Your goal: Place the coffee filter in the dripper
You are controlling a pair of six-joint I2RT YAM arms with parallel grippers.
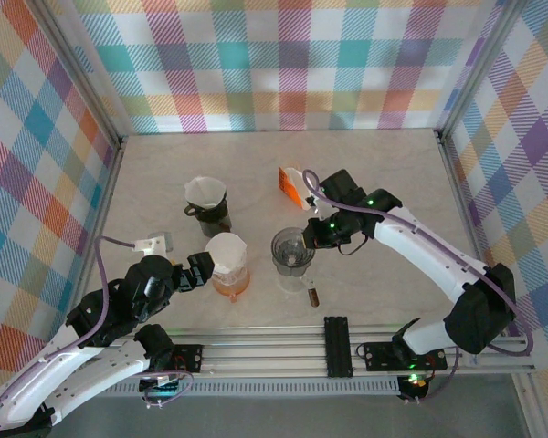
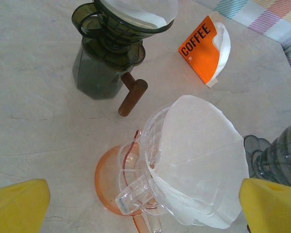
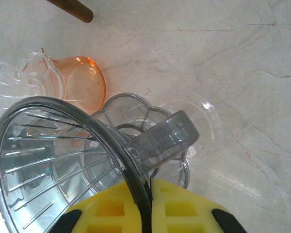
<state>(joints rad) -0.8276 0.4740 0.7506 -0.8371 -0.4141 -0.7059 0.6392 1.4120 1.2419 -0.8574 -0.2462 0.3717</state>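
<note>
A white paper coffee filter point(image 2: 201, 160) point(image 1: 226, 252) sits in a clear dripper point(image 2: 145, 170) on an orange server point(image 2: 109, 179) point(image 1: 230, 285). My left gripper point(image 2: 144, 206) point(image 1: 199, 271) stands open beside it, its yellow pads point(image 2: 17, 204) wide apart and touching nothing. A grey ribbed dripper point(image 3: 53, 160) point(image 1: 292, 248) stands mid-table, empty of paper. My right gripper point(image 3: 148, 206) point(image 1: 315, 233) is shut on its rim beside the handle point(image 3: 167, 138). An orange pack of filters point(image 2: 203, 48) point(image 1: 292, 185) lies behind.
A dark dripper with a white filter point(image 2: 136, 14) point(image 1: 206, 194) sits on a dark server point(image 2: 104, 63) at the back left. A brown wooden handle sticks out from it. A small brown handle sticks out from the clear server under the grey dripper.
</note>
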